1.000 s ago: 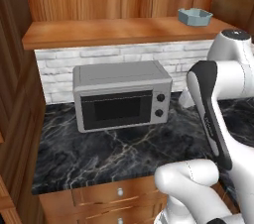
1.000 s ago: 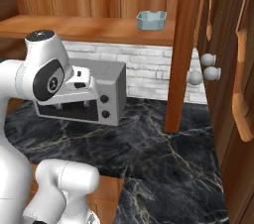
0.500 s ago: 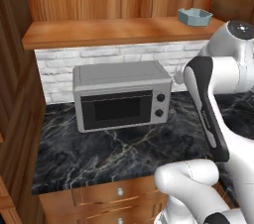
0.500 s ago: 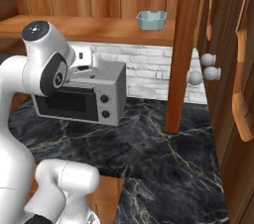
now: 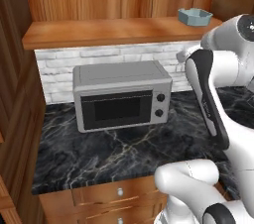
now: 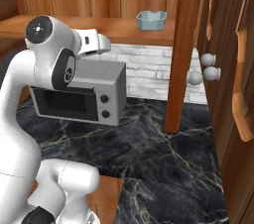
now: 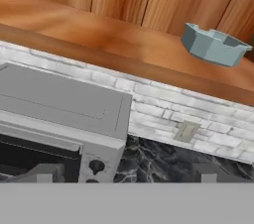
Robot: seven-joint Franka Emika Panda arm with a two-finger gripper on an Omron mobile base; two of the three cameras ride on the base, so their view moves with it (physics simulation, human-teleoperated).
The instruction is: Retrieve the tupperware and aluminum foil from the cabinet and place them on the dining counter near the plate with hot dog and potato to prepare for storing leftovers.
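The tupperware (image 5: 195, 16) (image 6: 151, 20) (image 7: 214, 44), a pale grey-blue tub, sits on the plank shelf of the wooden cabinet (image 5: 114, 30) (image 6: 119, 27) (image 7: 99, 34), toward its right end. My gripper (image 7: 124, 174) is open, its two tips spread wide with nothing between them. It hangs below shelf height, above the microwave's right end, with the tub up and to the right of it in the hand view. My hand (image 6: 96, 42) is well left of the tub. The aluminum foil, the dining counter and the plate are out of view.
A grey microwave (image 5: 121, 94) (image 6: 79, 91) (image 7: 54, 109) stands on the black marble worktop (image 5: 129, 153) against white brick. A wooden post (image 6: 181, 49) and an open cabinet door with a long handle (image 6: 240, 104) stand at the right. Drawers with small knobs (image 5: 119, 193) sit below.
My arm has risen and swung the hand up toward the shelf. The tub and the microwave have stayed put, and the gripper has stayed open.
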